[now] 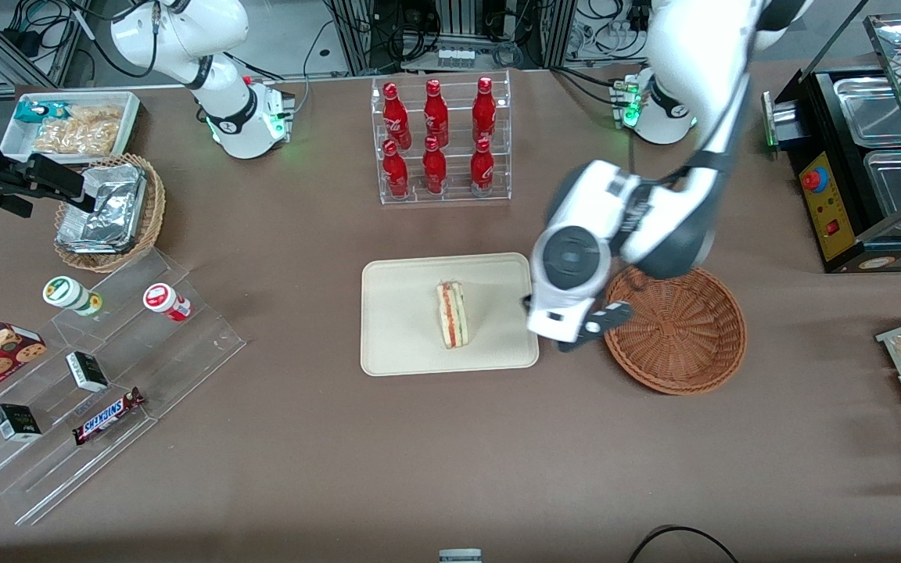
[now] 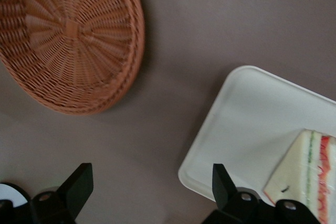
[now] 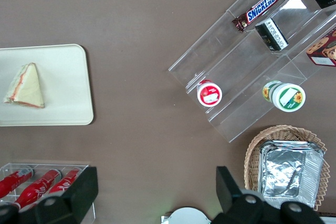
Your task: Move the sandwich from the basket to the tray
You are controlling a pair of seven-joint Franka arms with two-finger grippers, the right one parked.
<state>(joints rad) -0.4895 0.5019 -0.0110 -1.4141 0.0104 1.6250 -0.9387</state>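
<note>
Sandwich (image 1: 451, 314): lodged on tray (image 1: 403, 344), long axis toward front camera. Claw (image 1: 576, 332): fingers apart, nothing held, hung between tray and basket (image 1: 681, 332); sandwich toward parked arm's end.

6 red bottles (image 1: 435, 139), 1 sandwich (image 1: 452, 314)

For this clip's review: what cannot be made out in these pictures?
- Tool, open between the basket and the tray: in the front view the arm's own wrist covers it.
- Basket: the arm covers part of its rim in the front view; the wrist view cuts it at the edge.
- Sandwich: the wrist view cuts it off; the filling cannot be identified.
</note>
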